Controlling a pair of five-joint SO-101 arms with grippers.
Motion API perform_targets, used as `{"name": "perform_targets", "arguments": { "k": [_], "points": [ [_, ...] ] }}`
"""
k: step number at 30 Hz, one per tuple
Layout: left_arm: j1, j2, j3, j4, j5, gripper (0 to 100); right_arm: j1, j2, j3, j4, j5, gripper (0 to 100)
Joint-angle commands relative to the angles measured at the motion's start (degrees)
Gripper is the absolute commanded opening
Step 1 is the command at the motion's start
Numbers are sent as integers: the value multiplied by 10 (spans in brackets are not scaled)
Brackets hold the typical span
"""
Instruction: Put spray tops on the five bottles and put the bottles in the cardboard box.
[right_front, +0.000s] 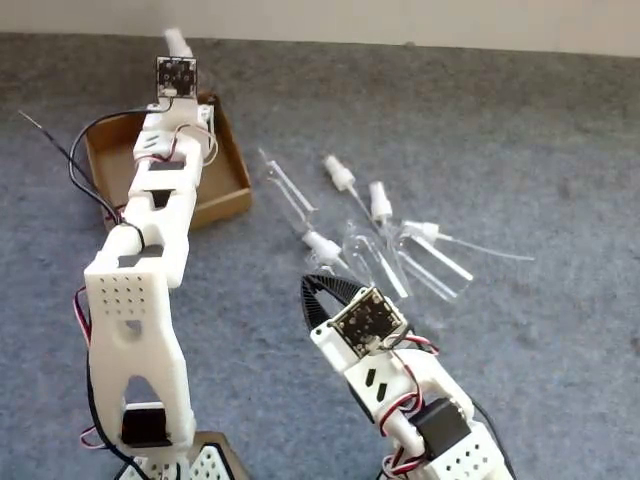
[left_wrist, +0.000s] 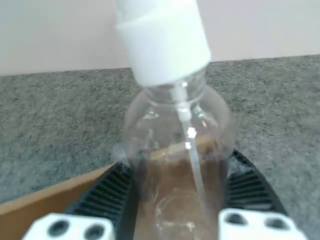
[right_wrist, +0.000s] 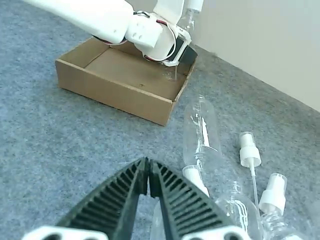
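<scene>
My left gripper (left_wrist: 180, 200) is shut on a clear bottle (left_wrist: 175, 150) that carries a white spray top (left_wrist: 162, 37). It holds the bottle upright over the far corner of the cardboard box (right_front: 225, 190); the spray top (right_front: 177, 42) sticks up above the wrist. The right wrist view has that gripper (right_wrist: 177, 52) above the box (right_wrist: 120, 95). My right gripper (right_front: 325, 290) hovers low over the carpet, shut and empty (right_wrist: 148, 175), just short of the loose pile. Clear bottles (right_front: 370, 260) (right_wrist: 200, 125) lie there among separate spray tops (right_front: 340, 175) (right_wrist: 248, 150).
Grey carpet covers the table. The box's floor (right_wrist: 130, 70) is bare brown card. More loose spray tops (right_front: 380, 200) and another bottle (right_front: 435, 265) lie right of the centre. A pale wall runs along the far edge (right_front: 400, 15).
</scene>
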Motion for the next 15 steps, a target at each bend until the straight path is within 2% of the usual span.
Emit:
{"name": "perform_targets", "arguments": {
  "k": [1,9,15],
  "points": [
    [14,-7,-25,-7,6,66,8,-9,67,-15,3,8],
    [10,-7,-24,-4,7,67,8,-9,67,-15,4,8],
    [9,-8,-29,47,7,68,8,-9,67,-15,4,8]
  ]
}}
